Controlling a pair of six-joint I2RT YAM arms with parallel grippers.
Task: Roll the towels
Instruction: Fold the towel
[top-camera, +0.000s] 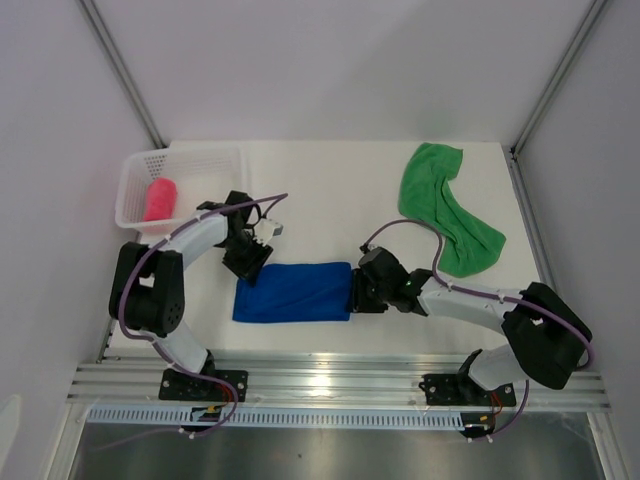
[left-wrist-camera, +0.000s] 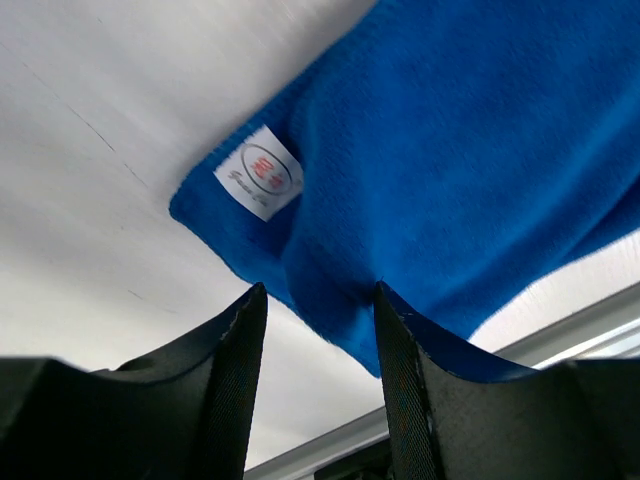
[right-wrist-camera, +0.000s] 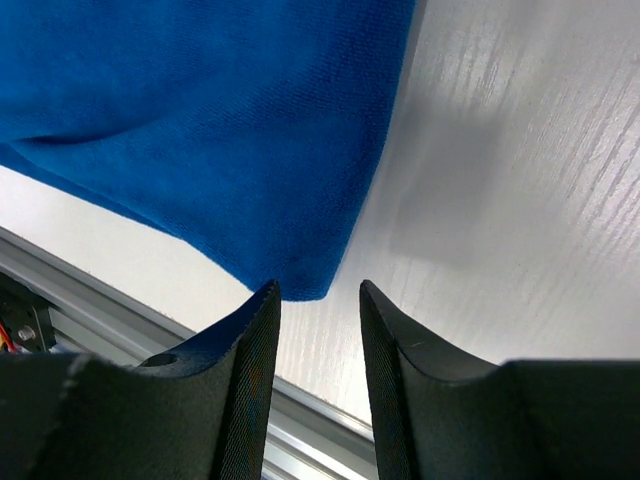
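A royal blue towel (top-camera: 292, 292) lies flat on the white table near the front edge. My left gripper (top-camera: 250, 265) is at its far left corner. In the left wrist view, that gripper (left-wrist-camera: 318, 295) is open, and the blue towel (left-wrist-camera: 450, 150) has its hem lying between the tips, with a white label (left-wrist-camera: 259, 172) near the corner. My right gripper (top-camera: 356, 292) is at the towel's right edge. In the right wrist view it (right-wrist-camera: 318, 290) is open over bare table, with a corner of the blue towel (right-wrist-camera: 200, 120) by its left finger. A green towel (top-camera: 445, 205) lies crumpled at the back right. A pink-red towel (top-camera: 160, 200) sits rolled in the basket.
A white mesh basket (top-camera: 185, 158) stands at the back left, just behind the left arm. An aluminium rail (top-camera: 340, 385) runs along the table's near edge, close to the blue towel's front hem. White walls enclose the table on three sides.
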